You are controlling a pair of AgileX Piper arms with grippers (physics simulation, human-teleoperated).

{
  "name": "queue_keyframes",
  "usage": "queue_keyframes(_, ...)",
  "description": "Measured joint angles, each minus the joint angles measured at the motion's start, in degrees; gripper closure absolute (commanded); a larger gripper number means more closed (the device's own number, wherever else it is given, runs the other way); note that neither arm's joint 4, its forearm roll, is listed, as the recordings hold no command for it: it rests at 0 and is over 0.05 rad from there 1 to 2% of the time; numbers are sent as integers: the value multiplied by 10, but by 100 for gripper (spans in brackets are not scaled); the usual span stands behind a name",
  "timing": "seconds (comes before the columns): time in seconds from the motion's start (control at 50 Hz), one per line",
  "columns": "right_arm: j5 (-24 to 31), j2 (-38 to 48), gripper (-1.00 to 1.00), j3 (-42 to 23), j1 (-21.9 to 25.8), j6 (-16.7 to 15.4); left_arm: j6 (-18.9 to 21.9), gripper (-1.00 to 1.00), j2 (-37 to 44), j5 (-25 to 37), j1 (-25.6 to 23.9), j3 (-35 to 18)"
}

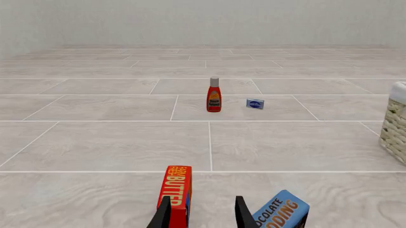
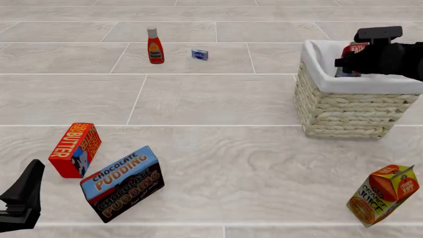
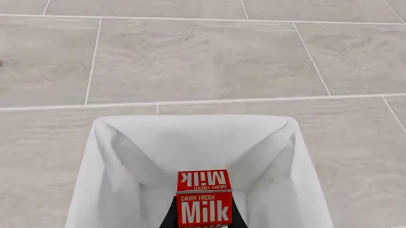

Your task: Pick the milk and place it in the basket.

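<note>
Grip: right gripper (image 3: 201, 216) held milk (image 3: 203, 202) over basket (image 2: 343, 106), far right.
Risk: early release could tip carton onto rim.
Left gripper (image 1: 199, 213): open, empty.

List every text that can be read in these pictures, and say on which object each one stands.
"DAIRY FRESH Milk": red gable-top milk carton, held over the wicker basket.
"BUTTER": red butter box.
"CHOCOLATE PUDDING": blue pudding box.
"ORANGE JUICE": orange juice carton.
Red ketchup bottle and small blue packet: too small to read.
</note>
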Motion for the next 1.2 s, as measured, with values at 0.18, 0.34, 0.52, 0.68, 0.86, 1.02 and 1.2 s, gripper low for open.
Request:
queue_keyframes(0.18, -1, 15, 100, -3, -1, 2, 0, -100, 0, 0, 0, 0)
queue_keyframes(0.34, -3, 20, 100, -6, -2, 3, 0, -100, 0, 0, 0, 0)
queue_keyframes(0.52, -4, 21, 100, -7, -1, 4, 0, -100, 0, 0, 0, 0)
queue_keyframes(0.68, -3, 20, -100, -11, -3, 8, 0, -100, 0, 0, 0, 0)
queue_keyframes(0.86, -5, 17, -100, -11, -4, 11, 0, -100, 0, 0, 0, 0)
queue_keyframes(1.02, -4, 12, -100, -12, -5, 12, 0, -100, 0, 0, 0, 0)
queue_keyframes(1.2, -6, 1, -100, -6, -5, 14, 0, -100, 0, 0, 0, 0)
